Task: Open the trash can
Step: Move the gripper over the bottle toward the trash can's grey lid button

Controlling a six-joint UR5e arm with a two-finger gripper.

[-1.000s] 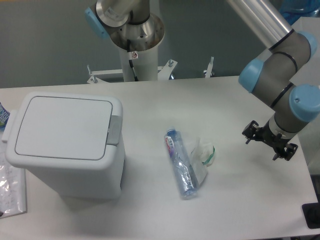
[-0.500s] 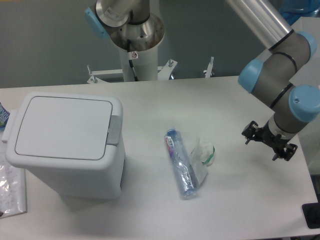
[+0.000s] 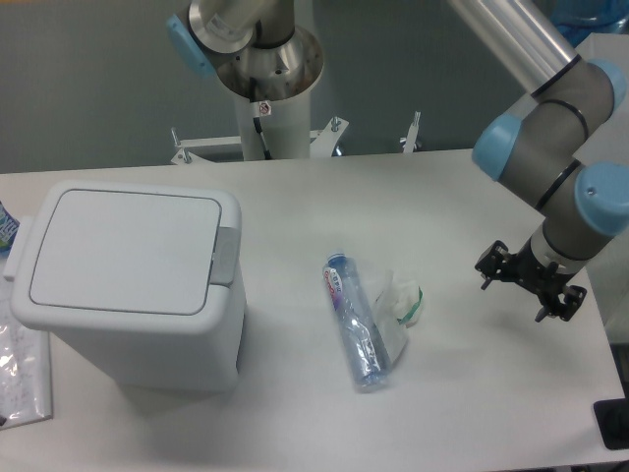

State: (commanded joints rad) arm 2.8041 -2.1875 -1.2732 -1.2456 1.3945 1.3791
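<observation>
- The trash can point(image 3: 128, 285) is sitting on the left side of the table point(image 3: 472, 393), lid flat down, so nothing is opening yet.
- The gripper point(image 3: 531, 282) is hanging over the far right, well apart from the bin, fingers spread apart and holding nothing.
- Best bet is probably crossing above the plastic bottle point(image 3: 352, 320) and the crumpled wrapper point(image 3: 403, 300) instead of dragging through them, then pressing straight down on the grey latch point(image 3: 225, 258) at the bin's right rim.
- Hard to tell how far the button is sticking out from this angle.
- The bin's hinge side is barely showing, and some clear packaging point(image 3: 22, 369) at the left edge is getting cut off.
</observation>
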